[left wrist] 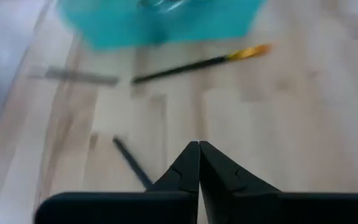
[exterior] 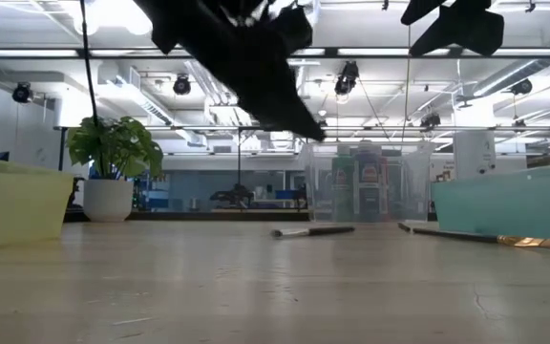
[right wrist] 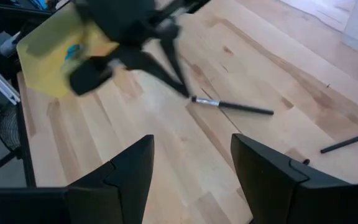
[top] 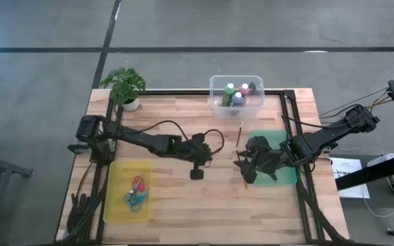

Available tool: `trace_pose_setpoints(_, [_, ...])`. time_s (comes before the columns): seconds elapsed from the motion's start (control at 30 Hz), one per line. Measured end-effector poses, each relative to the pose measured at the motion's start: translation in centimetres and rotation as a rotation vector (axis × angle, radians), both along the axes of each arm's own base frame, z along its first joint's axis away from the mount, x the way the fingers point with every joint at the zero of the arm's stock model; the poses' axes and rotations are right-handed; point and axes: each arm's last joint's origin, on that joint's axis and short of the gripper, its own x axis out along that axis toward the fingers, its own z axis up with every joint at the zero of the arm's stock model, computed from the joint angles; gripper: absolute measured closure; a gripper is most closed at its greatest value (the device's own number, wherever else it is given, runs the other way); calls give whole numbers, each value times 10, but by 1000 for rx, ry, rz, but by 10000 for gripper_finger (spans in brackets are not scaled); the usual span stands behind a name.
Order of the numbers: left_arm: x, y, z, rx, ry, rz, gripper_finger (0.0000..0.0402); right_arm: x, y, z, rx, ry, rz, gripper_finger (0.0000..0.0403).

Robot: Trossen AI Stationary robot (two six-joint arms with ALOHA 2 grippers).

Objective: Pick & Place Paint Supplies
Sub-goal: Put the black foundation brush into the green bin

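My left gripper (left wrist: 199,157) is shut on nothing and hangs above the middle of the table (top: 205,153). On the wood under it lies a dark-handled brush (right wrist: 232,107). A second brush with a gold ferrule (left wrist: 197,65) lies near the green tray (top: 279,164). My right gripper (right wrist: 191,180) stands open in the air at that tray's left edge (top: 248,167), with nothing between its fingers. Paint bottles (top: 234,94) stand in a clear box (top: 214,89) at the far edge. Scissors (top: 135,191) lie in a yellow tray (top: 115,198).
A potted plant (top: 123,85) stands at the table's far left corner. Bare wood (top: 197,212) lies between the yellow tray and the green tray, toward the near edge. Black rails run along the table's left and right sides.
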Motion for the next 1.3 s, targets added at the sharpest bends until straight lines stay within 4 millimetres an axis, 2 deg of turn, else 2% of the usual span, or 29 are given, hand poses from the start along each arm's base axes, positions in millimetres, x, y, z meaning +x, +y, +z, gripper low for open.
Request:
trace_pose_setpoints(0.2, [0, 10, -35, -93, 92, 191, 315, 0, 0, 0, 20, -5, -17, 191])
trace_pose_setpoints(0.37, [-18, 14, -72, -90, 184, 350, 264, 0, 0, 0, 28, -6, -22, 191])
trace_pose_setpoints(0.5, [-33, 16, -89, -156, 171, 435, 242, 0, 0, 0, 25, -5, -20, 191])
trace_pose_setpoints(0.63, [-43, 12, -98, -201, 166, 431, 238, 0, 0, 0, 21, -3, -15, 191])
trace_pose_setpoints(0.83, [-44, 6, -95, -194, 144, 390, 237, 0, 1, -1, 20, -2, -13, 191])
trace_pose_setpoints(1.13, [-43, 9, -83, -223, 113, 389, 236, 0, 1, -1, 18, -1, -11, 191])
trace_pose_setpoints(1.2, [-43, 9, -79, -220, 100, 396, 236, 0, 1, -1, 18, -2, -11, 191])
trace_pose_setpoints(1.3, [-37, 12, -62, -208, 23, 442, 236, 0, 1, -1, 19, -2, -12, 191])
